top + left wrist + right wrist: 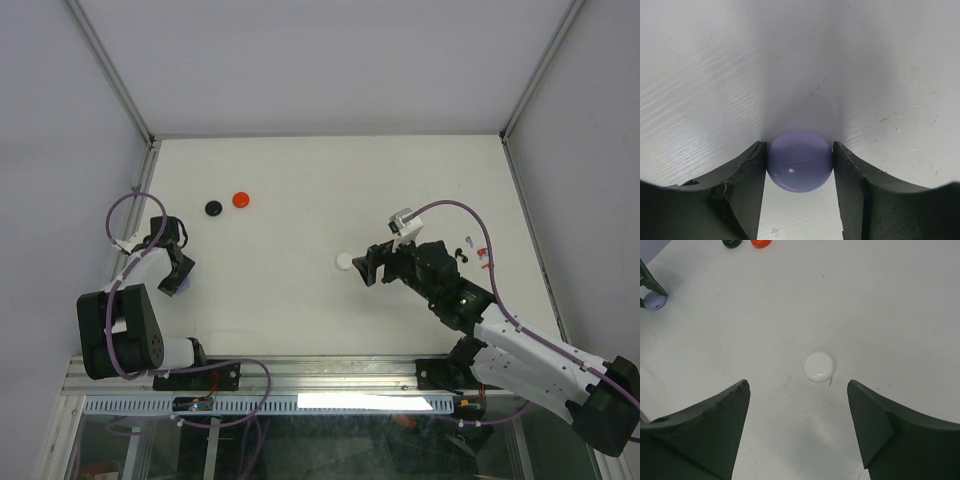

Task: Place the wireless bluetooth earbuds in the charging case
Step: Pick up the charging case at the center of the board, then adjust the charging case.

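A round purple charging case (800, 161) lies on the white table at the far left (171, 288). My left gripper (799, 145) is shut on it, one finger pressed to each side. A round white case (819, 366) sits near the table's middle (344, 261). My right gripper (797, 385) is open just short of it, with nothing between its fingers. Small dark and reddish pieces that look like earbuds (462, 252) lie on the table beyond the right arm. They are too small to make out.
A black round case (213, 208) and a red one (241, 200) lie side by side at the back left. Walls with metal frame posts close in the table on the left, back and right.
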Motion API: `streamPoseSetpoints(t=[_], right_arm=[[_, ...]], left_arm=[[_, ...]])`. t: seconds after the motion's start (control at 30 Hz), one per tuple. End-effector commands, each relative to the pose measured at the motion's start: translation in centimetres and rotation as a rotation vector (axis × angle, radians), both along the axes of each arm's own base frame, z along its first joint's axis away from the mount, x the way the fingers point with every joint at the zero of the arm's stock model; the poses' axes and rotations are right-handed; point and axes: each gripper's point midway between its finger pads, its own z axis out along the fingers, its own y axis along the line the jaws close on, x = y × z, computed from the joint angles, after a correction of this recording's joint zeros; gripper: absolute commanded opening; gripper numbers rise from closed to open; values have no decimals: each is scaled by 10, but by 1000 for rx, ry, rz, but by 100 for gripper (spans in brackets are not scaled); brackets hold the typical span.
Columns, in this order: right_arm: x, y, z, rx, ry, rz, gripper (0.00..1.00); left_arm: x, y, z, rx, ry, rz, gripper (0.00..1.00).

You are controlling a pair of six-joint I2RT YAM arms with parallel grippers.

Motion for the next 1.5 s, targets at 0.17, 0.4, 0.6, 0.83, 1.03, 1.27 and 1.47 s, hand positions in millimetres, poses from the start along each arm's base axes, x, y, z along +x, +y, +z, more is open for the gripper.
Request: streamPoseSetpoints(t=[0.17,0.4,0.6,0.83,1.03,1.27,1.47], right_arm=[[7,8,14,3,-16,2,82],[4,12,6,-10,40,20,82],[-4,20,10,16,85,57,82],[-2,30,17,-2,151,92,82],[-6,44,27,61,238,128,82],[-5,57,43,86,299,158,81],[-6,67,62,116,330,186,79]], left_arm=[[14,-21,20,-65,-96,-156,46],[35,-73,37,-39,-175,-392,45],[46,-127,54,-32,-285,-579,45],[56,-192,88,-58,-548,-827,41],[49,-235,115,-8,-739,-1046,41],[26,-284,149,20,-971,-1271,43],[6,-310,169,84,-1109,-1427,45]])
